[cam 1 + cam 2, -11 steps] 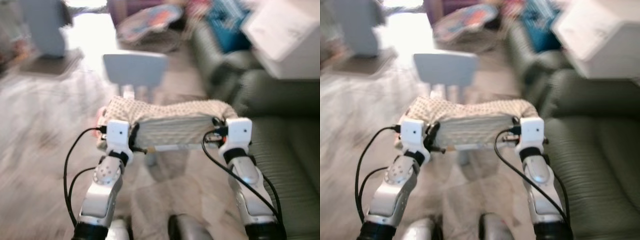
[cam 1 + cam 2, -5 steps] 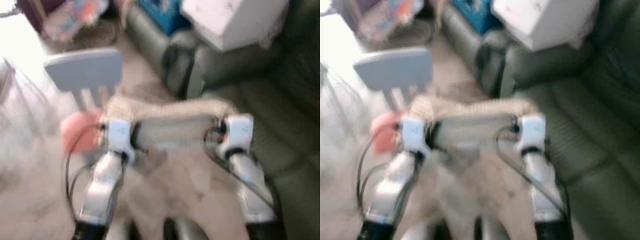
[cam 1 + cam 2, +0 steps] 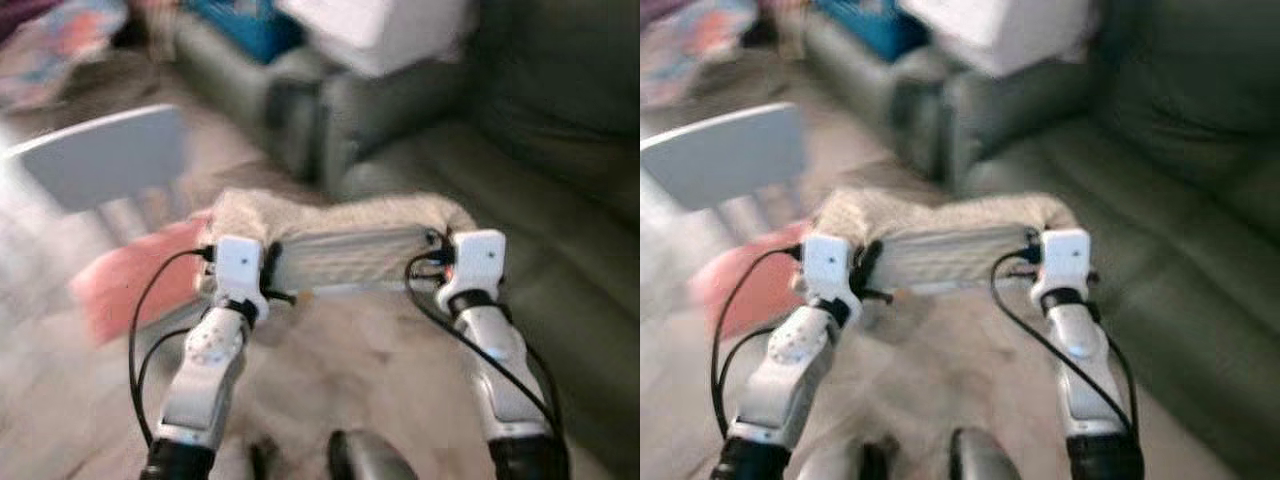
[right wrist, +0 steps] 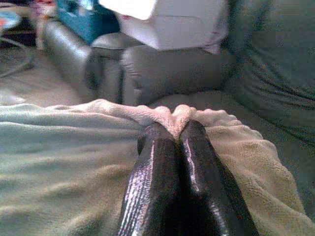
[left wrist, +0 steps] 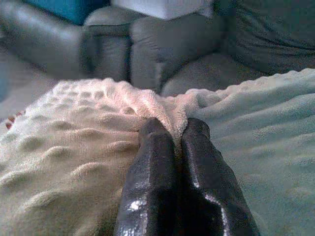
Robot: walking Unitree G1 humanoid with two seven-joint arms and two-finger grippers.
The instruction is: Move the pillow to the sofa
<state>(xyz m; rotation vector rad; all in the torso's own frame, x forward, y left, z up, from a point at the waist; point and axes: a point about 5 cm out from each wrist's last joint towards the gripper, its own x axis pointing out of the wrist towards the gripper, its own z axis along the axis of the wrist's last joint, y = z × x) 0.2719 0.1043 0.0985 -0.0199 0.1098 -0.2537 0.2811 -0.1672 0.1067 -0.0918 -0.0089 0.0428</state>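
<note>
One pillow [image 3: 345, 240], cream and nubbly on one face, smoother and paler on the other, slung in mid-air between the two arms, above the floor and just short of the sofa [image 3: 560, 240]. Clearly soft and light: sags a little along its span, bunches into folds wherever pinched, no stiffness to speak of. Fleecy cover, so probably not slippery, and nothing fragile about it. Held by its two ends, the left gripper [image 5: 178, 135] clenched on a gathered ridge of the fabric at one end, the right gripper [image 4: 174, 132] clenched likewise on a pinch of cloth at the other, fingers pressed together with only a fold between. Best taken exactly so, at opposite edges, since a single hold would likely let the rest droop and swing. Grip on cover cloth rather than on the filling, hence some risk of the fabric sliding free if jerked. Ahead and to the right, the dark green sofa seat, broad and unoccupied at the near cushion; farther back a white box [image 3: 380, 30] on the armrest. To the left, a pale chair [image 3: 100, 160] and something pinkish [image 3: 130, 275] on its seat, blurred.
</note>
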